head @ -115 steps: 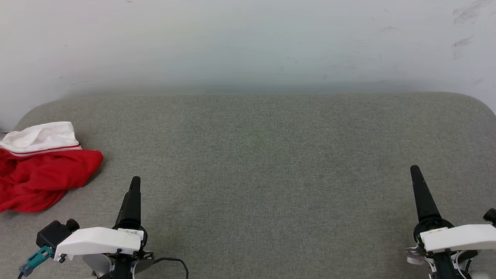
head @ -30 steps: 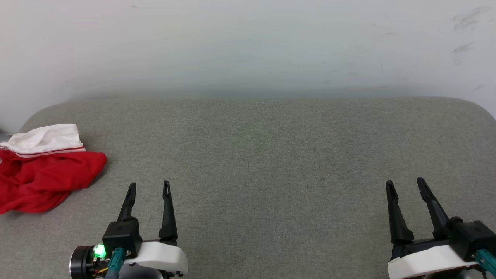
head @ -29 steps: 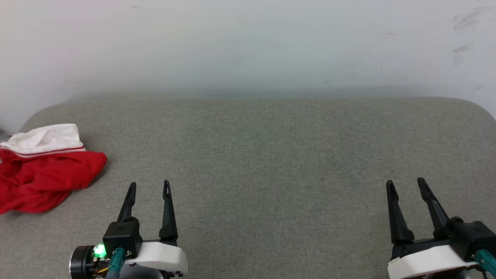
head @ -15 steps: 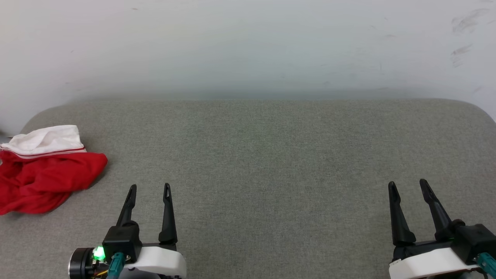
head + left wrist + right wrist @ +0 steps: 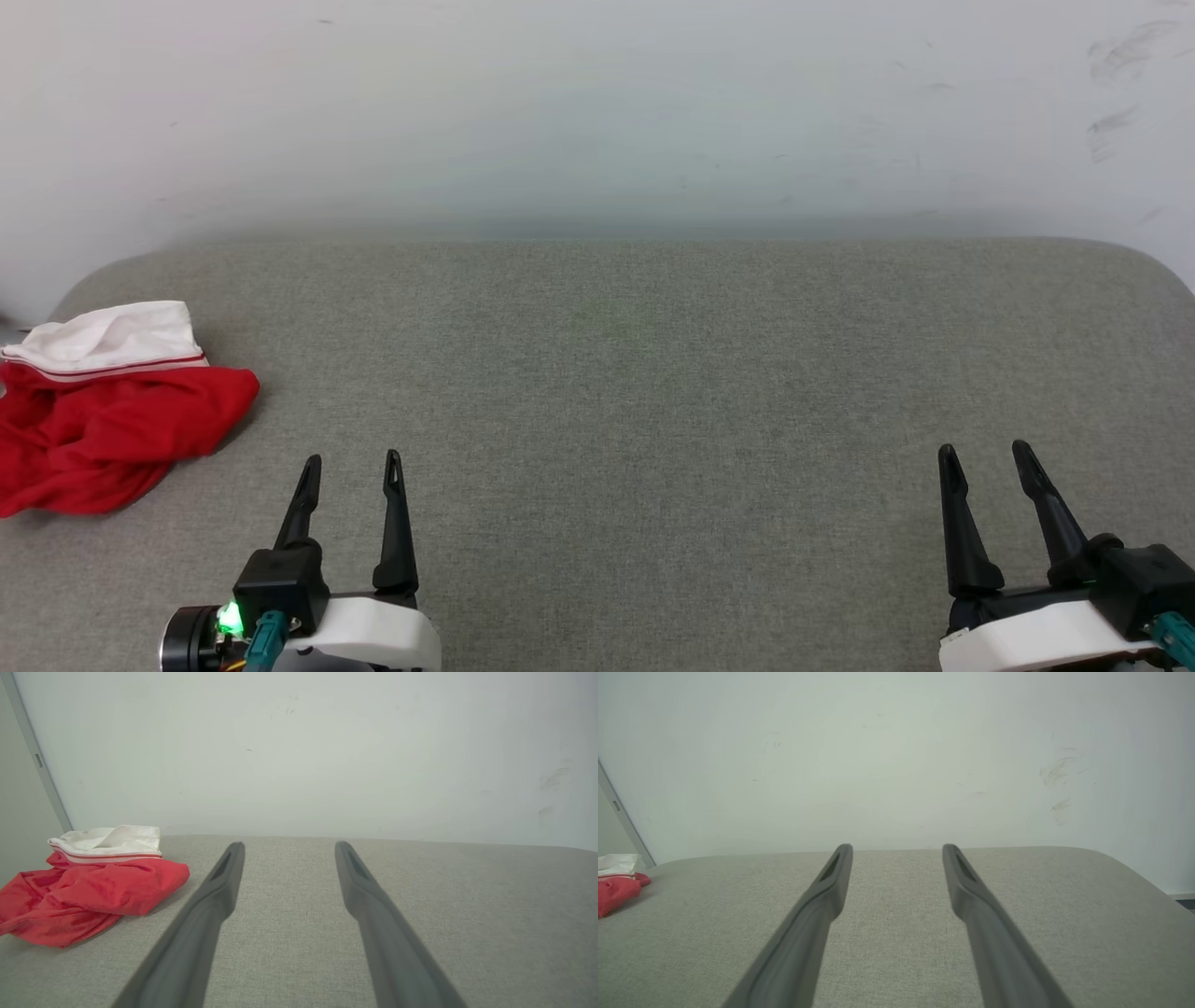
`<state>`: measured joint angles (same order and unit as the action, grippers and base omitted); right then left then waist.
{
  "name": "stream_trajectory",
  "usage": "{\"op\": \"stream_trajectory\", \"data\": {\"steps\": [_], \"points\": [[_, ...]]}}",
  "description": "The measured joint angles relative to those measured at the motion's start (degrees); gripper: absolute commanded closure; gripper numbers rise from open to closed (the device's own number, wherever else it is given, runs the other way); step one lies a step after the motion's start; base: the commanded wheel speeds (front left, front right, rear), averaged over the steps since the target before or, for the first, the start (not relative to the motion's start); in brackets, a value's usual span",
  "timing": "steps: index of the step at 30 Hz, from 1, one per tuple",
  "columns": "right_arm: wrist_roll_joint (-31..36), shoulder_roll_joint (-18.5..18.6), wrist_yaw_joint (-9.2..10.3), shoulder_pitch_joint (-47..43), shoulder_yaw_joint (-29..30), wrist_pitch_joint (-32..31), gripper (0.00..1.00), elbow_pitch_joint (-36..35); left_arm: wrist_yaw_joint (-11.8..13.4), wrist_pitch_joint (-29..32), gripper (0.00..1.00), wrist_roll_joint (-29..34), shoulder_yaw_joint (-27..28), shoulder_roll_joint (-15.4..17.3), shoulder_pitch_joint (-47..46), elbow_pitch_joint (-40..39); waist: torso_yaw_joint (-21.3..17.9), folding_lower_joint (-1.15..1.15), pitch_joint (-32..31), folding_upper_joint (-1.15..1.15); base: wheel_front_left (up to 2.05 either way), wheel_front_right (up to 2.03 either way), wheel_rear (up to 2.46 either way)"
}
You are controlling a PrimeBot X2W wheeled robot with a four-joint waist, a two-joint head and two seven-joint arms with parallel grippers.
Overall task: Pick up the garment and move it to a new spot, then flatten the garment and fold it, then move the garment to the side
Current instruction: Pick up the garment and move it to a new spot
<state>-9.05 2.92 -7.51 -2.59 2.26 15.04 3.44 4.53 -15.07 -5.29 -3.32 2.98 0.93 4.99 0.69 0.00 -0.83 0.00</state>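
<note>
"Head view — how do the fingers (image 5: 396, 532) stand?"
"Spread wide on left gripper (image 5: 353, 457) and right gripper (image 5: 983, 448), holding nothing. Beyond them, the garment (image 5: 112, 420) lies crumpled at the far left of the grey cushion (image 5: 653, 373) — soft, light, floppy; likely best pinched at a raised red fold."

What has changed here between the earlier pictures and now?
Both wrists rolled: the left gripper and right gripper, first seen as one dark finger each, now show two fingers apart, open. In the last second both drew slightly back toward the robot. Nothing was gripped. The red-and-white jersey stayed crumpled at the left end of the grey cushion.
</note>
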Motion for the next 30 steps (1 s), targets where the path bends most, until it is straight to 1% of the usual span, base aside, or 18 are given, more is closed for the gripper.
{"op": "stream_trajectory", "data": {"steps": [6, 12, 18, 30], "points": [[-0.14, 0.01, 0.0, -0.09, 0.0, 0.0, 0.0, 0.08, 0.01, 0.0, 0.0, -0.46, -0.19, -0.04, -0.02, 0.42, 0.74, 0.0, 0.18, 0.0, 0.0, 0.0, 0.0], [-0.05, 0.0, 0.0, -0.11, -0.29, 0.02, 0.0, 0.0, 0.24, 0.0, 0.0, -0.83, 0.09, -0.05, -0.33, 0.56, 3.1, 0.0, 0.61, 0.0, 0.0, 0.0, 0.0], [0.04, 0.0, 0.0, -0.18, -0.41, 0.04, 0.0, -0.21, 0.71, 0.0, 0.0, -0.94, 0.7, -0.05, -0.64, 0.58, 6.8, 0.0, 1.11, 0.0, 0.0, 0.0, 0.0], [0.98, 0.0, 0.0, -0.21, -1.15, 0.04, 0.0, -0.73, 1.18, 0.0, 0.0, -1.76, 2.25, -0.05, -1.01, 0.6, 15.66, 0.0, 2.18, 0.0, 0.0, 0.0, 0.0]]}}
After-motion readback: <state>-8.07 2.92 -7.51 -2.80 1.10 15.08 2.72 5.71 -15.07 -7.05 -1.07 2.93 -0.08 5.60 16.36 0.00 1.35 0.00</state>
